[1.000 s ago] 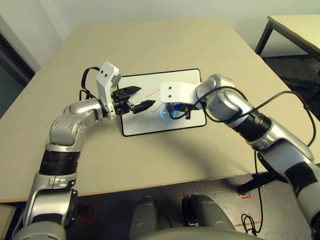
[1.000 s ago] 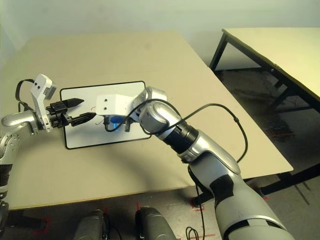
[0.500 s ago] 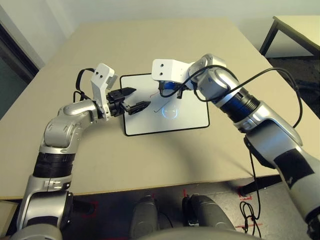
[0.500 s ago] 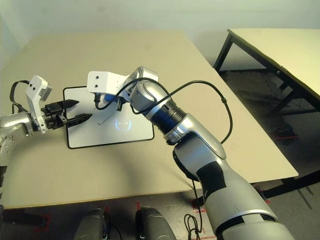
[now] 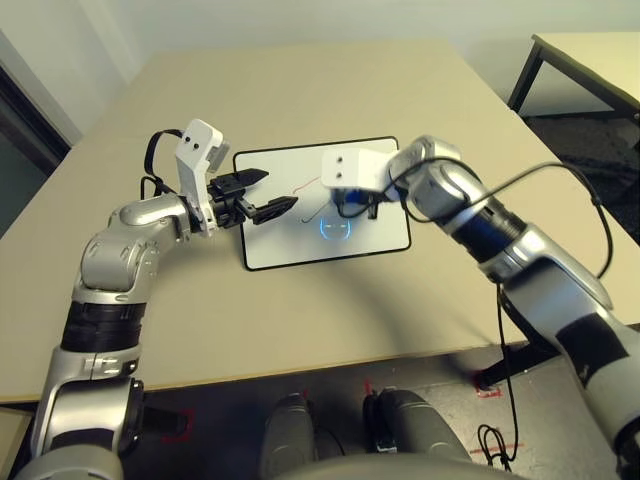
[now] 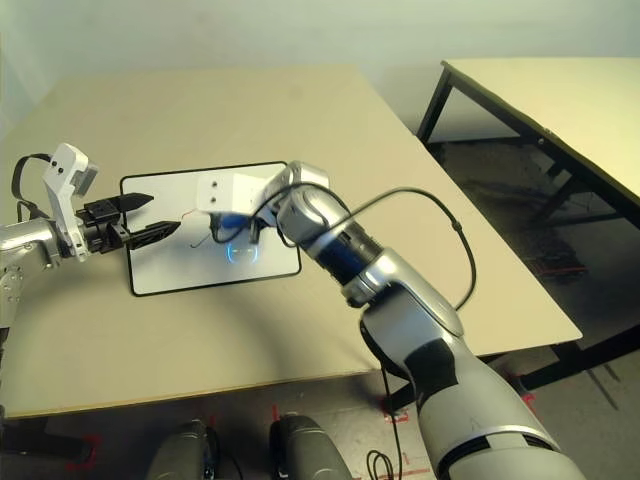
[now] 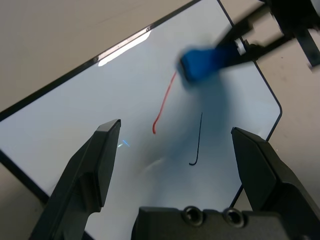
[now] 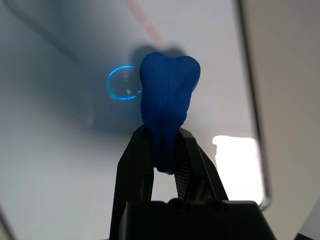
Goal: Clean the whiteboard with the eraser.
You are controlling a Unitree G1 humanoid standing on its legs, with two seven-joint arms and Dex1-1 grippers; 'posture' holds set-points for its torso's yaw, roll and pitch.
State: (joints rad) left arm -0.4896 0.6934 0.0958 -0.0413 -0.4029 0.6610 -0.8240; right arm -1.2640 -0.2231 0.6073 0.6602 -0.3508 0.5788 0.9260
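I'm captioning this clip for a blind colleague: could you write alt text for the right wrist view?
A bright blue eraser is clamped between the right tool's two black fingers, held over the whiteboard. A faint red line crosses the board beyond it.

The right gripper (image 8: 165,150) pinches the blue eraser (image 8: 169,100) above the whiteboard (image 8: 60,165); a red line (image 8: 147,27) lies at twelve o'clock.

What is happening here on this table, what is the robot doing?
The robot is wiping a whiteboard that lies flat on the table. Its right gripper is shut on a blue eraser over the board. Its left gripper hangs open over the board's left side. A red line and a dark line remain.
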